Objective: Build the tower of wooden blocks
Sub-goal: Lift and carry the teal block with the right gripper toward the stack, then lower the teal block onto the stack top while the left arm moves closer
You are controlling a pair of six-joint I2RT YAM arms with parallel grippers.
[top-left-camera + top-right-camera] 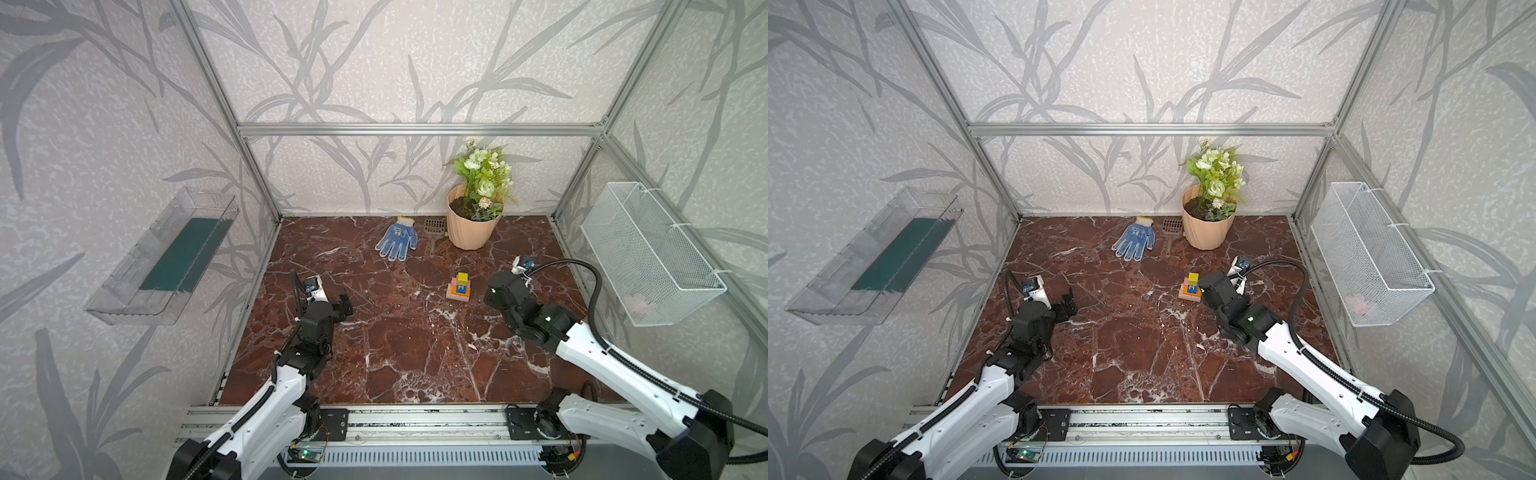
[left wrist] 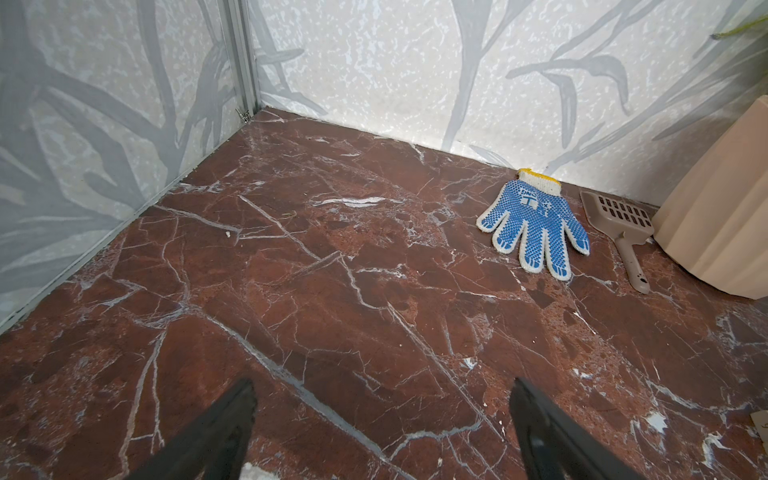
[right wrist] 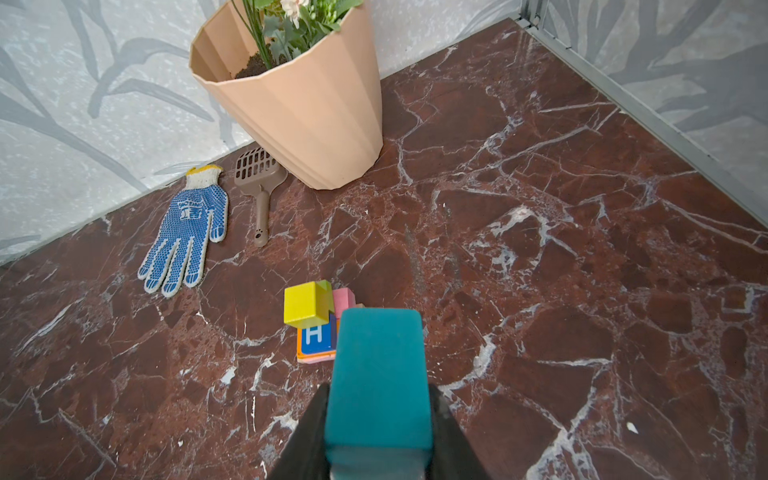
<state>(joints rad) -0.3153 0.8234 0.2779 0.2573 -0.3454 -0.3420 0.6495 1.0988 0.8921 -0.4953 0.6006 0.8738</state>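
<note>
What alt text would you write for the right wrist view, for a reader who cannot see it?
The right gripper holds a teal block before the wood block tower, topped by a yellow cube above a blue H cube. Beyond are a blue glove, a scoop and a peach flowerpot.

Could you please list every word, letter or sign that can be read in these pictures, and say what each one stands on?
"H": white letter on the side of the blue cube.
Glove: a blue printed emblem with a line of letters near the cuff, too blurred to read.
No other text can be read in any view.
</note>
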